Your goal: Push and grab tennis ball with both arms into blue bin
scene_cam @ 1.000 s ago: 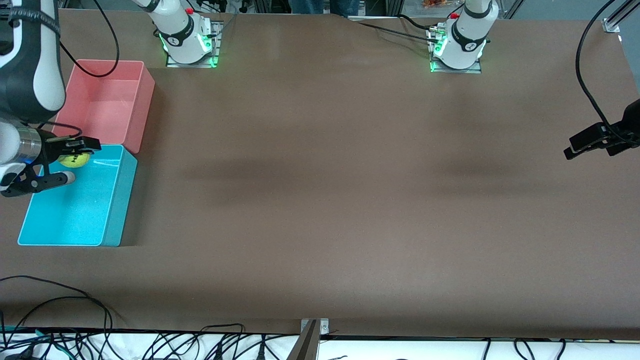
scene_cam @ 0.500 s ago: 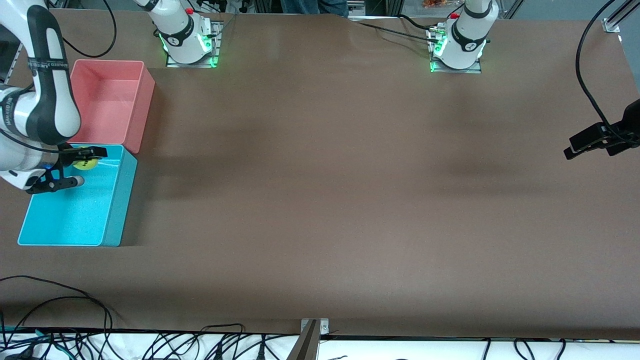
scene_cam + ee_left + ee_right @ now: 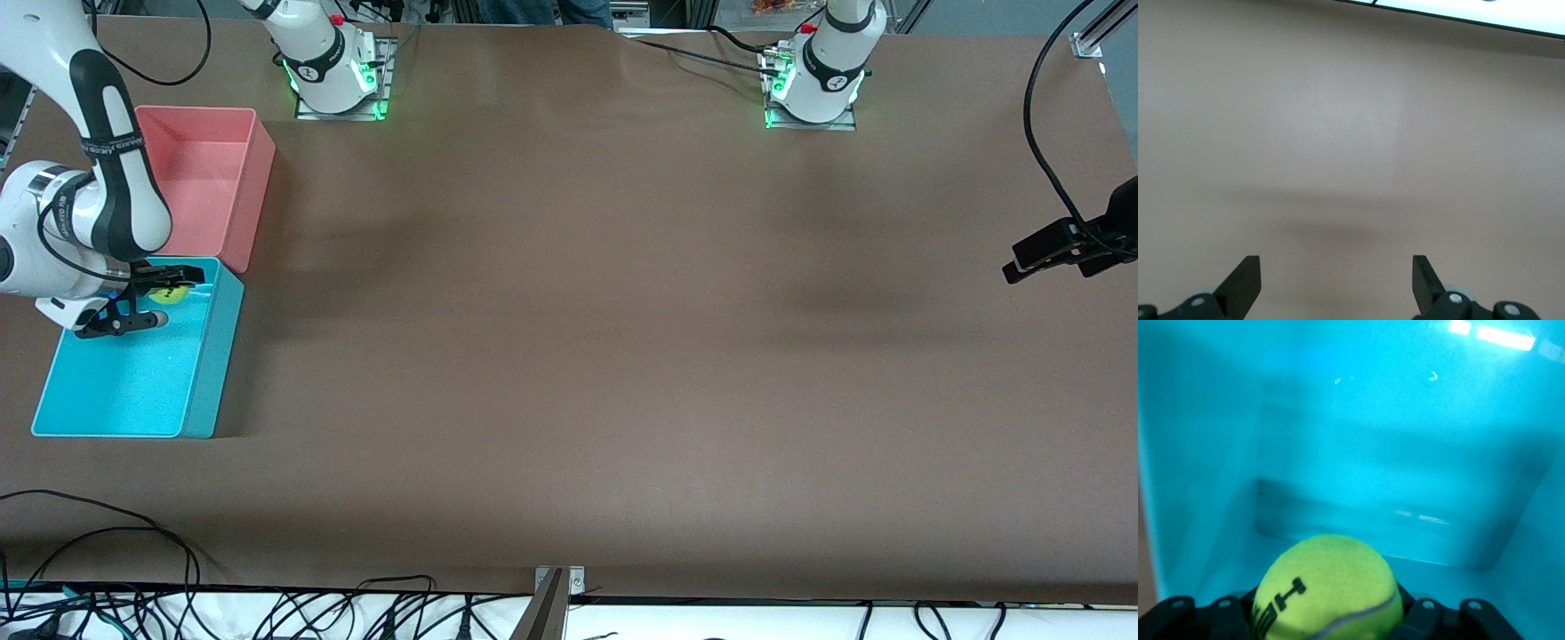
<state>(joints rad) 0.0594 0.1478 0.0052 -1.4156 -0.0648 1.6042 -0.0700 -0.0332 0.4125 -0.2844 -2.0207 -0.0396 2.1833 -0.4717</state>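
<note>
The yellow-green tennis ball (image 3: 166, 294) sits between the fingers of my right gripper (image 3: 172, 298), which is shut on it. The ball is held low inside the blue bin (image 3: 212, 360), at the end next to the pink bin. In the right wrist view the tennis ball (image 3: 1328, 590) fills the space between the jaws, with the blue bin's (image 3: 1405, 453) walls and floor all around. My left gripper (image 3: 1013, 260) hangs open over bare table at the left arm's end. In its own wrist view the left gripper (image 3: 1336, 280) holds nothing.
A pink bin (image 3: 258, 173) stands against the blue bin, farther from the front camera. Black cables (image 3: 178, 609) run along the table's front edge. A cable (image 3: 1045, 151) hangs down to the left arm. Brown tabletop (image 3: 578, 311) spreads between the arms.
My right arm has swung in and lowered the tennis ball deeper into the blue bin. The grip has stayed shut. The left arm has not moved.
</note>
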